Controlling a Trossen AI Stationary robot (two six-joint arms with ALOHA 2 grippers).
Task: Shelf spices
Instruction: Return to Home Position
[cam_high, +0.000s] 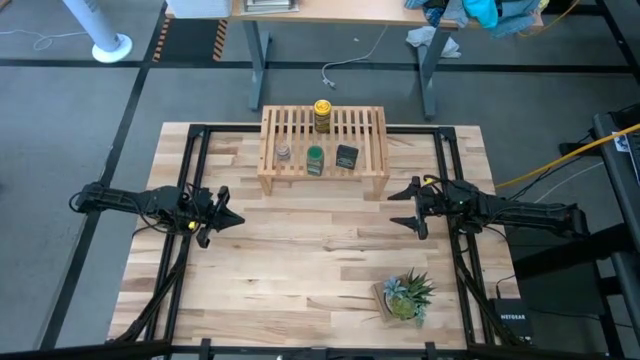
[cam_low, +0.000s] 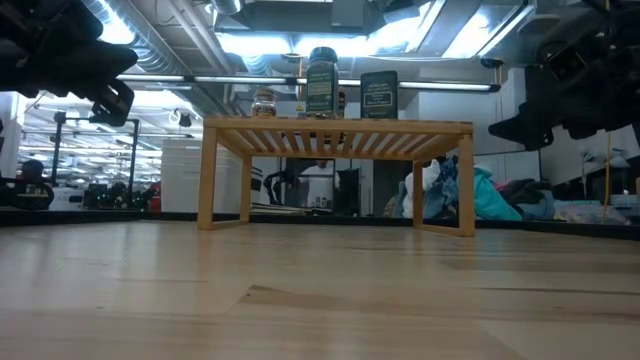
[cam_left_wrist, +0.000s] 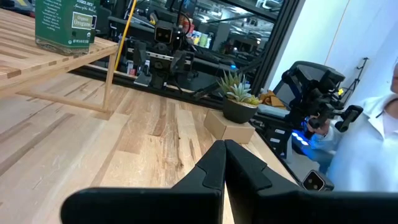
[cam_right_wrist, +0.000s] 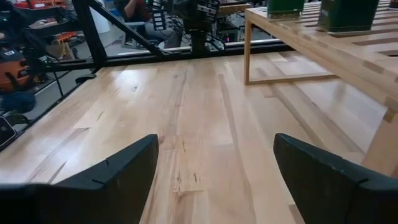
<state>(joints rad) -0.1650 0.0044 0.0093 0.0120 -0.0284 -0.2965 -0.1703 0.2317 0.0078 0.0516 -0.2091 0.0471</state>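
- On the shelf (cam_high: 272, 150), four spices (cam_high: 315, 158) stand, apart from both arms' jaws.
- Left jaws: clenched, empty.
- Right jaws: released, near the shelf's corner.

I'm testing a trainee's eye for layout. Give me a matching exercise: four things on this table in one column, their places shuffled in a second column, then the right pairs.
Things:
1. yellow-lidded jar
2. tiny grey-topped clear jar
3. small black rectangular tin
4. small potted green plant

Places:
A. front row of the low light-wood slatted shelf, at the end nearer the right gripper
B. on the butcher-block tabletop, off the shelf
C. alone at the shelf's far edge
D. front row, at the end nearer the left gripper

Pairs: 1-C, 2-D, 3-A, 4-B
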